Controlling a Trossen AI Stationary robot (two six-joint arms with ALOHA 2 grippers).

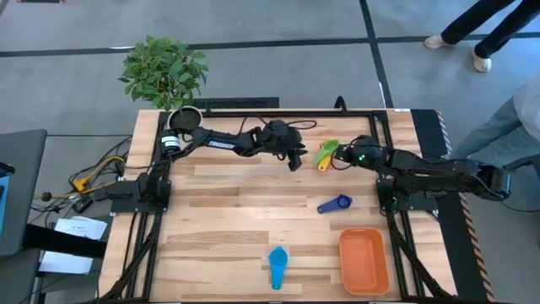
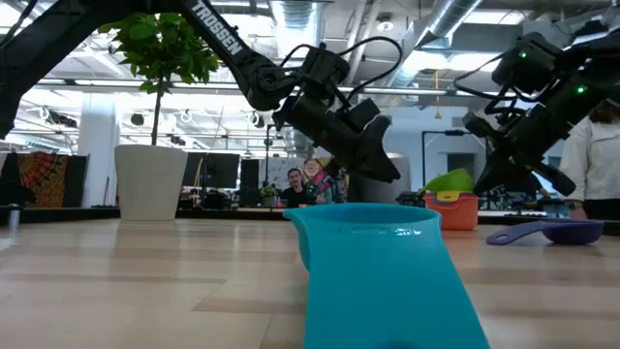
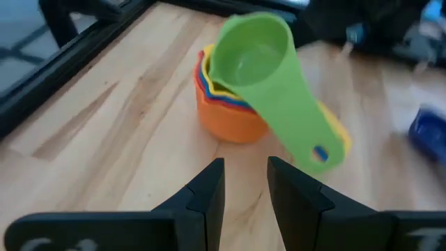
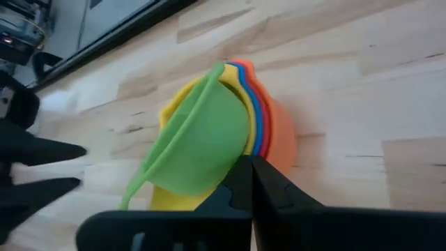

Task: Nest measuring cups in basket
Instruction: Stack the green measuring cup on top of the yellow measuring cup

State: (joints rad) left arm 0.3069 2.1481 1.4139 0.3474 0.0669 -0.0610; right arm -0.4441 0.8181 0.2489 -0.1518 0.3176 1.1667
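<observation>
A nested stack of measuring cups [image 1: 327,154] stands on the table near its far edge: orange at the bottom, then red, blue and yellow, with the green cup [image 3: 252,63] tilted on top. My left gripper [image 3: 246,187] is open, just left of the stack and aimed at it. My right gripper [image 4: 251,183] is shut, close on the stack's right side. The dark blue cup [image 1: 335,203] lies mid-table. A light blue cup [image 1: 278,266] lies near the near edge. The orange basket [image 1: 364,262] sits at the near right, with nothing in it. My right gripper has its shut fingertips [image 4: 259,174] close against the lower side of the stack's yellow and orange cups [image 4: 275,139], coming at a downward slant from the table's right. I cannot tell whether they touch the stack.
A white plant pot [image 2: 150,179] with a leafy plant [image 1: 164,69] stands at the table's far left corner. People stand beyond the far right corner [image 1: 506,127]. The dark blue cup lies on the wood between the stack, the light blue cup and the basket.
</observation>
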